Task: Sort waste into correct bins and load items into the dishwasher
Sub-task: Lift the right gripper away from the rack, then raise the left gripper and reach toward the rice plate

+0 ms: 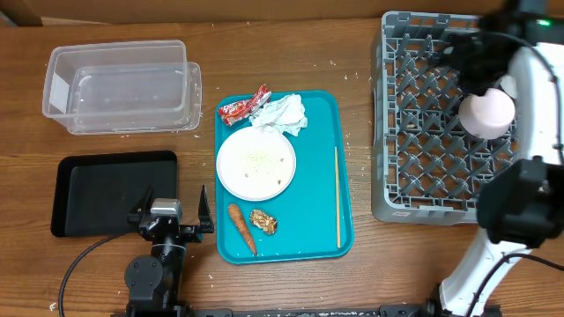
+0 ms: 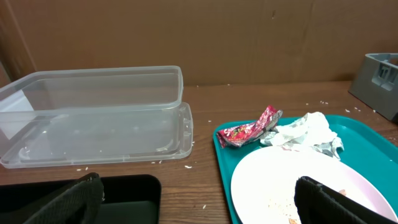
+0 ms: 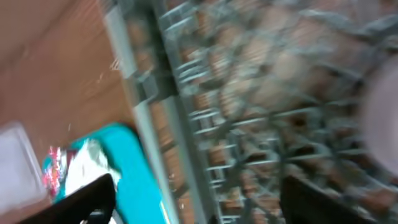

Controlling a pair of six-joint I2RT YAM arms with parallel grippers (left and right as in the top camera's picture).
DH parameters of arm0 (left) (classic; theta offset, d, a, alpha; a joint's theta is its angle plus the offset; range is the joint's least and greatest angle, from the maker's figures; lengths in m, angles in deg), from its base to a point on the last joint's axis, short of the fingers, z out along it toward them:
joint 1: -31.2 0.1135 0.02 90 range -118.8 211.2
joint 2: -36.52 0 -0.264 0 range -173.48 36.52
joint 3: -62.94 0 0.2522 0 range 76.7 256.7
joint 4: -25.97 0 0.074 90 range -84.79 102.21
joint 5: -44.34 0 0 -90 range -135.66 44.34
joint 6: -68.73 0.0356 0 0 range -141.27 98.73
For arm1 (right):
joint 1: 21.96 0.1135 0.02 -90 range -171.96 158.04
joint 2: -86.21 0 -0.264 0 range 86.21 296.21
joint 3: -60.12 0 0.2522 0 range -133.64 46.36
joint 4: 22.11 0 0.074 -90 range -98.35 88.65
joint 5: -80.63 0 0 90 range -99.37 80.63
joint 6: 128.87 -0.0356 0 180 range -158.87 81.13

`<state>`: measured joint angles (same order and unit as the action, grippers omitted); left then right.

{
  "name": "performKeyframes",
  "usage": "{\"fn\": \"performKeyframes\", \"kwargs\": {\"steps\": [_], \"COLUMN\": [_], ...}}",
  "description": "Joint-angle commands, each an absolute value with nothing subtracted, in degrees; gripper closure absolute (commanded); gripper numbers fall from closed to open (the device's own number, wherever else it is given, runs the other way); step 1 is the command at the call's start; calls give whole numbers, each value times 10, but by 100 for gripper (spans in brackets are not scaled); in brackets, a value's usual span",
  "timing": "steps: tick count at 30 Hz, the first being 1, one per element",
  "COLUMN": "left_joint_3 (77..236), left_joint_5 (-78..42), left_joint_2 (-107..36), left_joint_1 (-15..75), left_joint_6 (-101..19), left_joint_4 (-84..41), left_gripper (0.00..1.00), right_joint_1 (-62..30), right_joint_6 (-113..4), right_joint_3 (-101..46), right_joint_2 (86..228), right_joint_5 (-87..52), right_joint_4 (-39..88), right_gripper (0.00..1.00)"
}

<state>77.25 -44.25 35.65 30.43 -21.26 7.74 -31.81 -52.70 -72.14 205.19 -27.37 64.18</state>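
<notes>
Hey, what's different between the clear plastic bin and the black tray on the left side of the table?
The clear plastic bin is see-through with tall walls; the black tray is opaque and shallow. The bin sits farther from the robot, while the tray lies nearer, directly in front of the bin. The bin's footprint looks somewhat larger than the tray's. Both are rectangular with rounded corners, and neither holds any waste yet.

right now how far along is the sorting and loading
Early. A pink cup looks set in the dish rack by the right tool, which seems open. Nothing is in hand; the left tool is open too. Left: wrapper, tissue, plate, carrot, food scrap and chopstick, all on the tray. Clear bin and black bin hold nothing.
</notes>
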Motion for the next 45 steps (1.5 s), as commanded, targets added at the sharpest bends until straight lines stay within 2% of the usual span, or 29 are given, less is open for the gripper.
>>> {"fn": "performKeyframes", "kwargs": {"steps": [1,5,9,13,18,22,28,42,45], "left_joint_3": [770,770,770,770,770,770,770,770,770], "left_joint_5": [-446,-446,-446,-446,-446,-446,-446,-437,-363], "left_joint_2": [363,363,363,363,363,363,363,363,363], "left_joint_1": [306,306,306,306,306,306,306,306,306], "left_joint_6": [-206,-206,-206,-206,-206,-206,-206,-208,-299], "left_joint_4": [78,78,78,78,78,78,78,79,86], "left_gripper": [0,0,0,0,0,0,0,0,0], "right_joint_1": [-233,-174,-142,-149,-210,-290,-356,-385,-385], "right_joint_6": [-526,-523,-524,-527,-527,-527,-527,-526,-526], "right_joint_3": [-737,-737,-737,-737,-737,-737,-737,-737,-737], "right_joint_2": [2031,2031,2031,2031,2031,2031,2031,2031,2031], "right_joint_5": [-274,-260,-119,-51,-18,-77,-197,-197,-197], "right_joint_4": [631,603,569,559,550,562,562,562,562], "right_gripper": [0,0,0,0,0,0,0,0,0]}}
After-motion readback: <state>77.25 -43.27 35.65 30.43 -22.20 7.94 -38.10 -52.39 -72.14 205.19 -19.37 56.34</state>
